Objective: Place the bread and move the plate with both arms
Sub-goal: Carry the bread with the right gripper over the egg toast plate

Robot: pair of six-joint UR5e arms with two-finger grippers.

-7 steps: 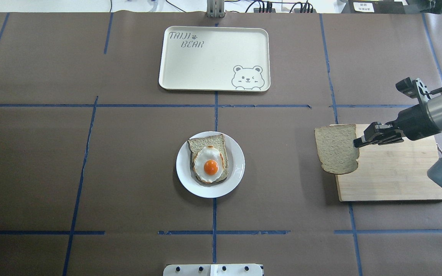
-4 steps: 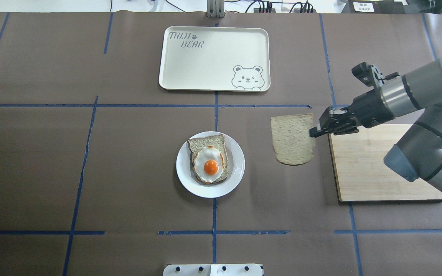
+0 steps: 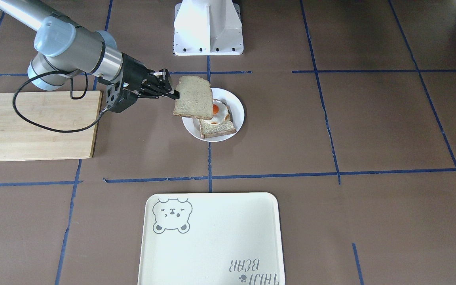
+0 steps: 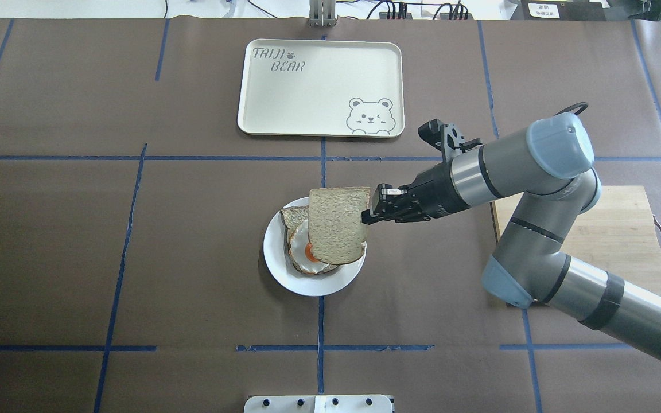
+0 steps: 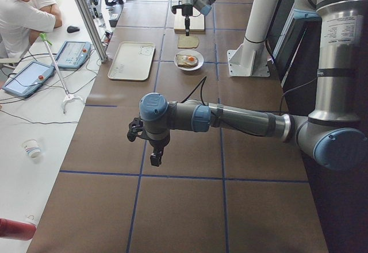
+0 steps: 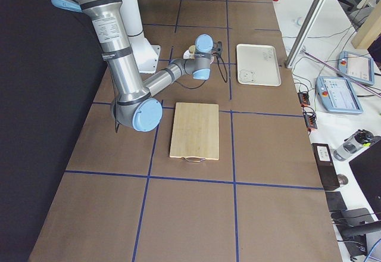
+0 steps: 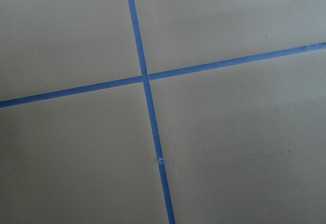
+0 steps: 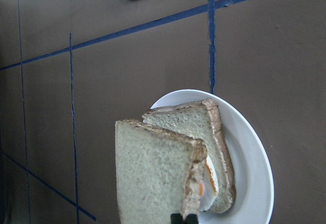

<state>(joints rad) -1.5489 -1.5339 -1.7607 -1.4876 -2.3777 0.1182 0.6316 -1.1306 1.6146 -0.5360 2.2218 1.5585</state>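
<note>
Table point(image 4: 135, 258) brown, blue tape grid. Right arm point(image 4: 514, 166) reaches in from the right, across to centre. Tray point(image 4: 307, 97) far centre. Wooden board point(image 4: 611, 229) on the right, under the arm's elbow. Plate point(image 4: 307, 284) centre, carrying the egg-topped slice point(image 4: 293, 218).

Bread point(image 4: 336, 223) held roughly flat in the air over the plate's right part, covering most of the egg slice and not resting on it. Long axis runs near-far, rounded end toward the robot, straight end toward the tray.

Right gripper point(image 4: 366, 218) pinched onto the bread's right edge. Left gripper point(image 5: 155, 158) seen only from the side, over bare table well apart from the plate; can't tell whether it's open or closed.

Change: 0.6 s ago the bread hung over bare table between plate and board; it has since moved left over the plate, same heading. Plate and tray unmoved.
</note>
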